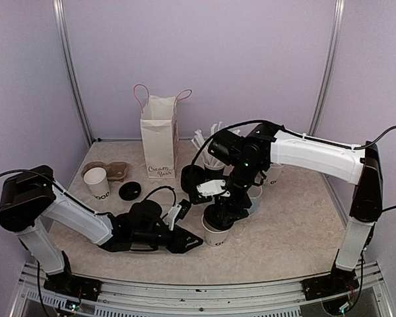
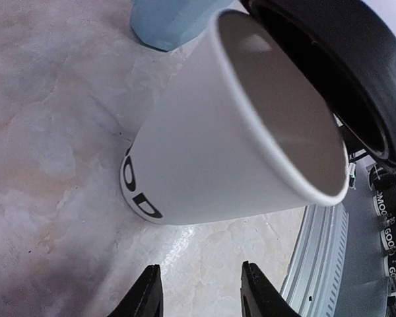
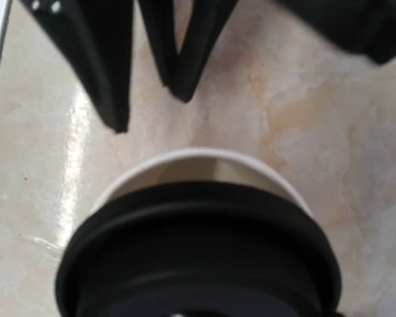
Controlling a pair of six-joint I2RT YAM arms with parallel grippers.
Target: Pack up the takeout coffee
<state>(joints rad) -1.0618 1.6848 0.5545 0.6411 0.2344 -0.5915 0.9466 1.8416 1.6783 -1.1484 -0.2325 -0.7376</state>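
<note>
A black lid (image 3: 198, 254), gripped by the right pincer (image 1: 219, 214), hangs just over the open "GOOD" cup (image 2: 204, 145), not yet seated. The left pincer (image 2: 201, 294) gapes, released, just beside that cup on the surface (image 1: 284, 231). A second cup (image 1: 97, 182) stands lidless near the paper bag (image 1: 159, 139). Both cups apparently still need lids and bagging.

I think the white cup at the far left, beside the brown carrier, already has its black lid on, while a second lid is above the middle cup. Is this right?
Not quite. The top external view shows the left cup open, with a black lid lying on the table beside it. The rest holds: a second lid is above the middle cup.
</note>
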